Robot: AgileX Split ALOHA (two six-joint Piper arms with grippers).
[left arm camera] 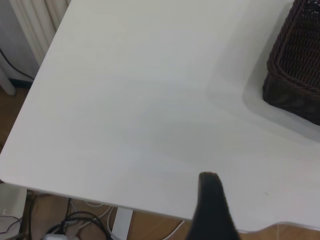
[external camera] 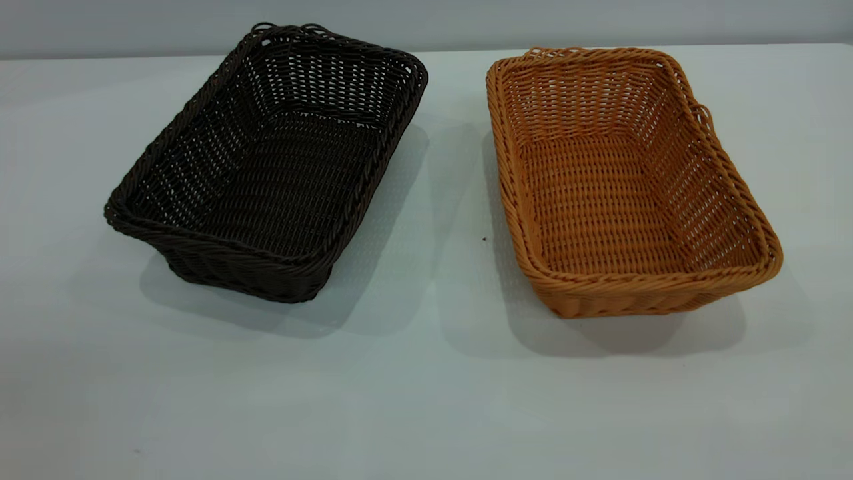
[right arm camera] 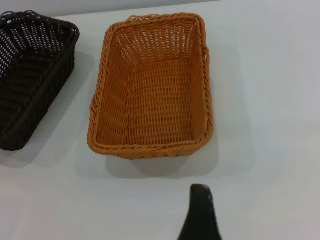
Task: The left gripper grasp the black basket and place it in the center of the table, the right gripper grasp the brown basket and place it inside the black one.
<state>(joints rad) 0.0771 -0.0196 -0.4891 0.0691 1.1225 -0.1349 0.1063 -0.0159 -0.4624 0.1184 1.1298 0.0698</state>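
Observation:
The black basket (external camera: pixel 266 167) stands on the table (external camera: pixel 426 400) at the left, turned at a slant. The brown basket (external camera: pixel 620 180) stands to its right, a gap of bare table between them. Both are empty and upright. Neither gripper shows in the exterior view. A dark part of my left gripper (left arm camera: pixel 211 205) hangs above the table near its edge, well clear of the black basket's corner (left arm camera: pixel 297 65). A dark part of my right gripper (right arm camera: pixel 200 212) hangs above bare table in front of the brown basket's (right arm camera: pixel 155 85) short side. The black basket (right arm camera: pixel 30 75) also shows there.
The left wrist view shows the table's edge (left arm camera: pixel 100 200) with wooden floor and cables (left arm camera: pixel 75 222) below it. A small dark speck (external camera: pixel 484 239) lies on the table between the baskets. A grey wall runs behind the table.

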